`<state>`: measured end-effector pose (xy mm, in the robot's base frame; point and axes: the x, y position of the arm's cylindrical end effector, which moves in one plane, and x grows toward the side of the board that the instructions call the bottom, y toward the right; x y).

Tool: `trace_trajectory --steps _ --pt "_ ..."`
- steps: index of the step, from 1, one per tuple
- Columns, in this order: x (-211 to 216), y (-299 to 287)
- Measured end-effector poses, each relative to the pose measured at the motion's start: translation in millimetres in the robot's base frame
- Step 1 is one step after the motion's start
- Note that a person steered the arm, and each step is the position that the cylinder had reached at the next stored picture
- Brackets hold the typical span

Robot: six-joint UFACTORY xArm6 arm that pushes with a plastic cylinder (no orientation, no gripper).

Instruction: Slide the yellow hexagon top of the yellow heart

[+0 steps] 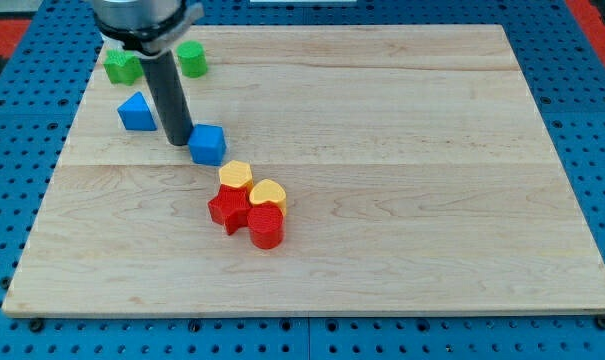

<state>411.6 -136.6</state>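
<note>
The yellow hexagon (235,175) lies near the board's middle, touching the upper left side of the yellow heart (268,194). A red star-shaped block (228,210) and a red cylinder (265,226) press against them from below. My rod comes down from the view's top left, and my tip (180,141) rests on the board just left of a blue cube (208,144). The tip is up and to the left of the yellow hexagon, with the blue cube between them.
A blue triangular block (136,112) lies left of the rod. A green star-shaped block (121,67) and a green cylinder (191,59) sit near the board's top left corner. The wooden board (402,200) lies on a blue pegboard.
</note>
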Motion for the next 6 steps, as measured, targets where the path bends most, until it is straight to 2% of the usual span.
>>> trace_trajectory --steps 2,3,4,6 --pt "-3.3 -5.1" --pt "32.7 -37.8" --pt "55.5 -12.2" --pt "62.9 48.6"
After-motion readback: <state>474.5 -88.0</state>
